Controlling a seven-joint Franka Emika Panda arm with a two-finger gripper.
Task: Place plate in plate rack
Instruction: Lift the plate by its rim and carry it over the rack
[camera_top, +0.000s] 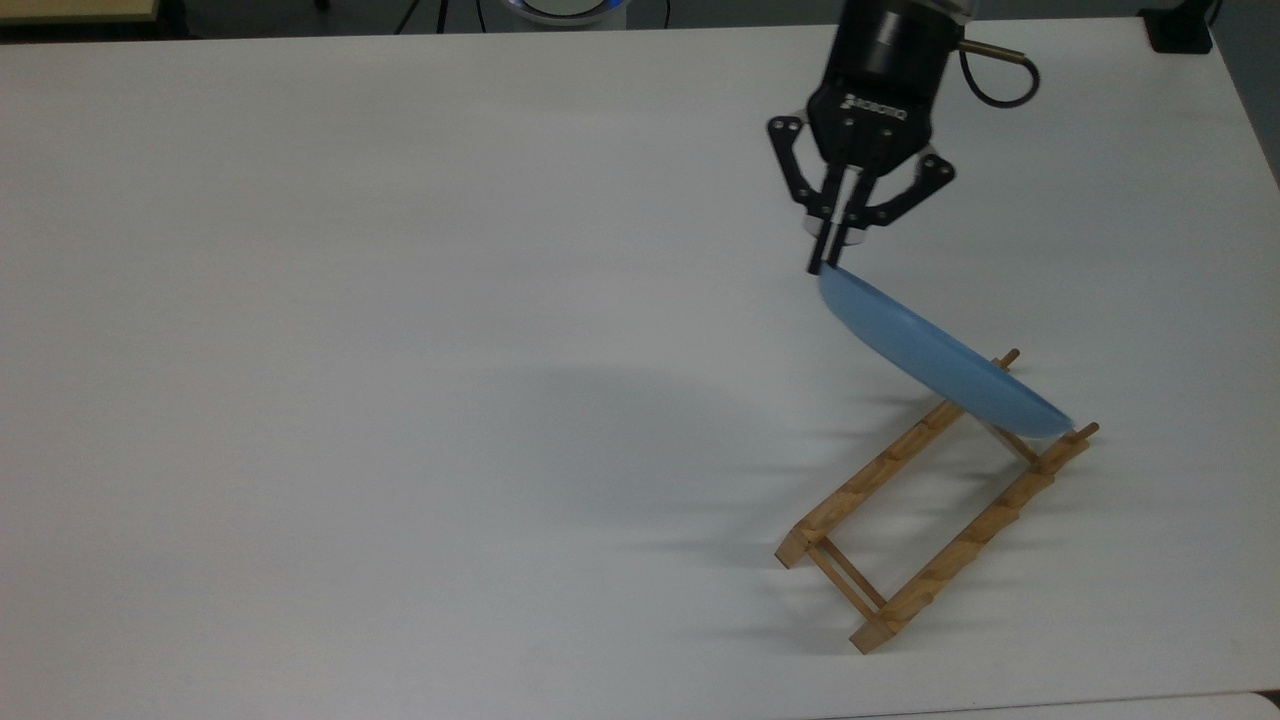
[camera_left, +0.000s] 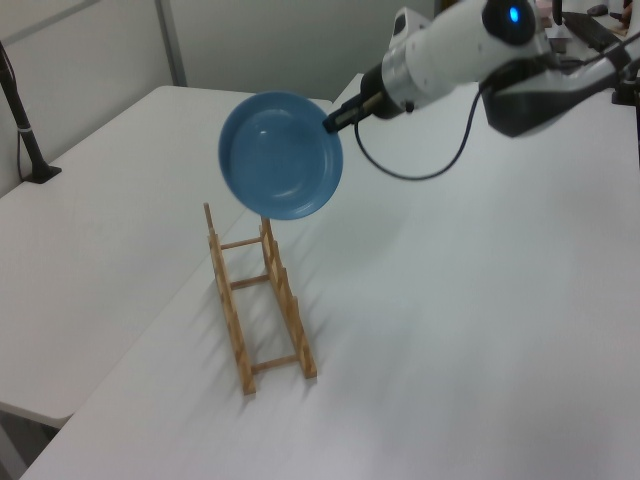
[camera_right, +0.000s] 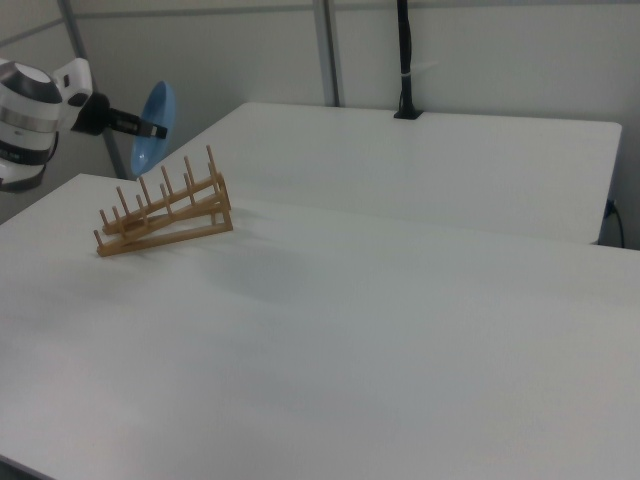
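Blue plate: the plate (camera_top: 935, 358) is hanging tilted on edge in the right half of the top view, its lower rim sitting over the far end of the plate rack (camera_top: 930, 505); contact cannot be told. In the left view the plate (camera_left: 280, 155) is facing the camera at upper centre, above the rack's (camera_left: 258, 298) far pegs.
Claw: the claw (camera_top: 828, 258) is pinching the plate's upper rim, fingers closed on it; in the right view it (camera_right: 150, 130) is reaching in from the upper left.
Rack: it is lying on the white surface (camera_top: 400, 350), lower right of the top view.
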